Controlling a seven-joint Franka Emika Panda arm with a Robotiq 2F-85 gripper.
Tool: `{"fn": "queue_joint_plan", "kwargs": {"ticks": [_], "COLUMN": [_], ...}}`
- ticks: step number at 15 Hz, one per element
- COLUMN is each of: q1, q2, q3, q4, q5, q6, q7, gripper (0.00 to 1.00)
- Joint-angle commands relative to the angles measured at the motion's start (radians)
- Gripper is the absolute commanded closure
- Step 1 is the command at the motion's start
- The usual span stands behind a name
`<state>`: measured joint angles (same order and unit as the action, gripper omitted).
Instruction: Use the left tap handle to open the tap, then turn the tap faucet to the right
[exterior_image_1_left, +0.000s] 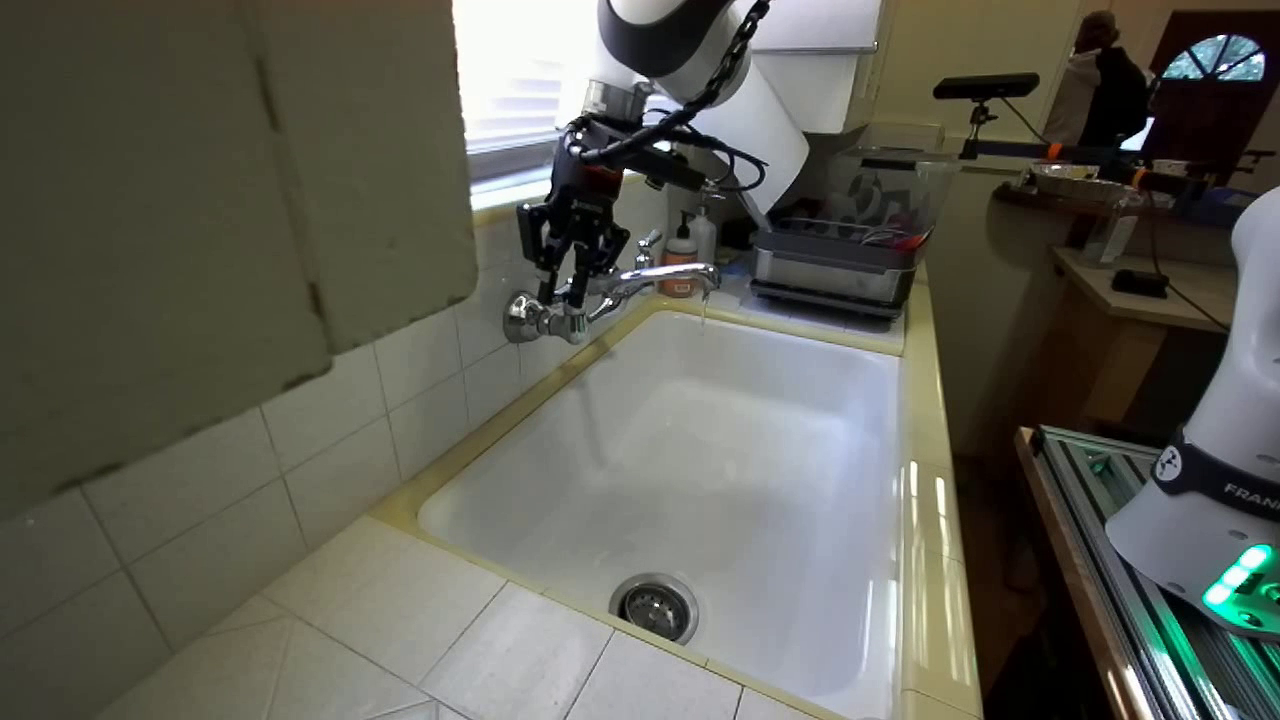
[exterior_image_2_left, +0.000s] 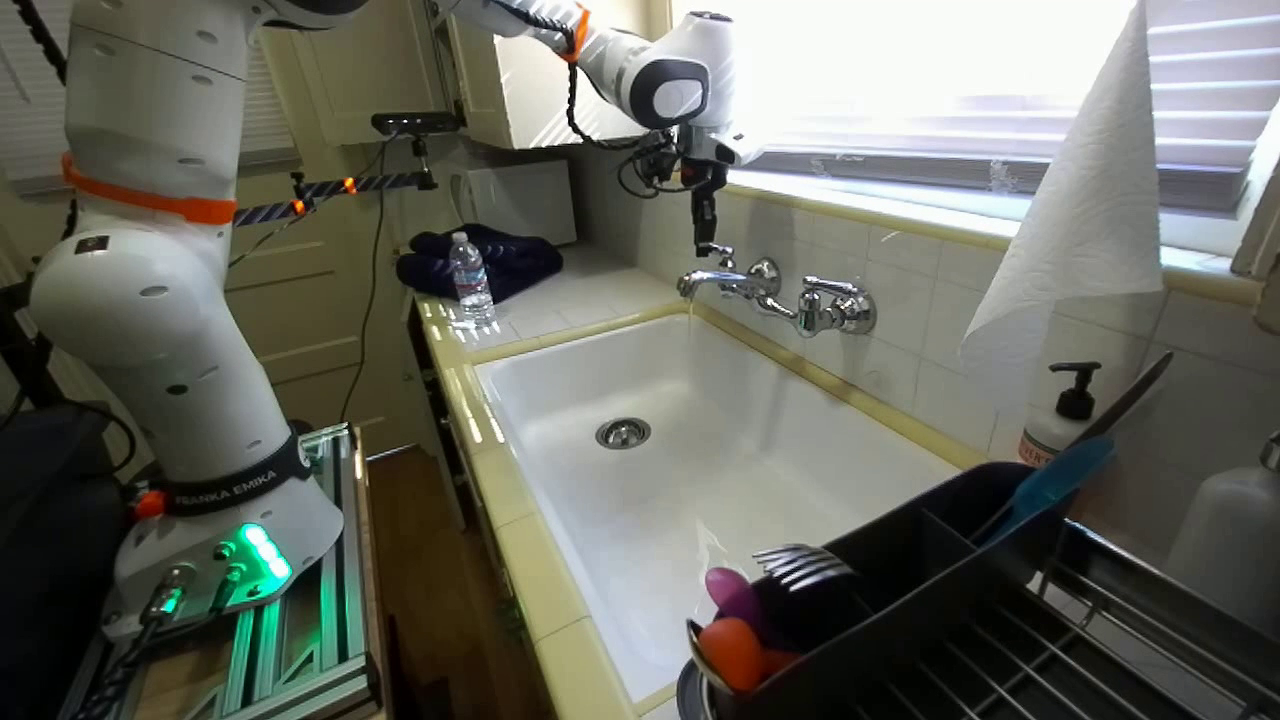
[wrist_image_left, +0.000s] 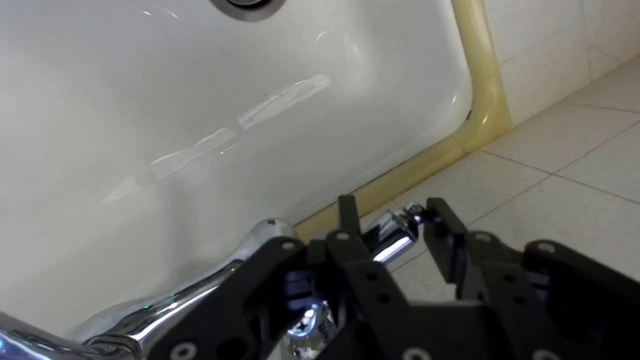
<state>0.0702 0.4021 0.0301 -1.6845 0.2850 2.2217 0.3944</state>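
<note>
The chrome faucet (exterior_image_1_left: 672, 272) is on the tiled wall above the sink; it also shows in an exterior view (exterior_image_2_left: 712, 282). A thin stream of water (exterior_image_1_left: 704, 305) falls from its tip. My gripper (exterior_image_1_left: 562, 297) points down at the left tap handle, also in an exterior view (exterior_image_2_left: 706, 250). In the wrist view, the chrome left tap handle (wrist_image_left: 395, 242) lies between my parted fingers (wrist_image_left: 392, 204). Its tip is close to or touching the right finger; the left finger hides part of it. Chrome tap pipe (wrist_image_left: 185, 300) shows at lower left.
The white sink (exterior_image_2_left: 650, 520) has a yellow tile rim (exterior_image_1_left: 935, 430) and a drain (exterior_image_1_left: 655, 607). The right tap handle (exterior_image_2_left: 835, 287) is farther along the wall. A dish rack (exterior_image_2_left: 900, 600), soap bottle (exterior_image_1_left: 680, 258), hanging paper towel (exterior_image_2_left: 1070, 230) and water bottle (exterior_image_2_left: 470, 280) stand around the sink.
</note>
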Motion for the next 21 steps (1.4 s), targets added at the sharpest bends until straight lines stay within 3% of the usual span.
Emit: {"fn": "queue_joint_plan", "kwargs": {"ticks": [1, 5, 16, 17, 19, 21], "q1": [0.001, 0.002, 0.003, 0.002, 0.004, 0.004], "q2": [0.009, 0.002, -0.007, -0.007, -0.008, -0.011], "q3": [-0.005, -0.008, -0.01, -0.008, -0.01, -0.008], "q4": [0.021, 0.024, 0.034, 0.032, 0.03, 0.026], "q5": [-0.042, -0.069, -0.116, -0.116, -0.133, -0.144], "q6": [-0.082, -0.125, -0.176, -0.172, -0.17, -0.169], "q7": [-0.038, -0.057, -0.08, -0.091, -0.094, -0.105], "gripper": [0.88, 0.93, 0.94, 0.65, 0.42, 0.26]}}
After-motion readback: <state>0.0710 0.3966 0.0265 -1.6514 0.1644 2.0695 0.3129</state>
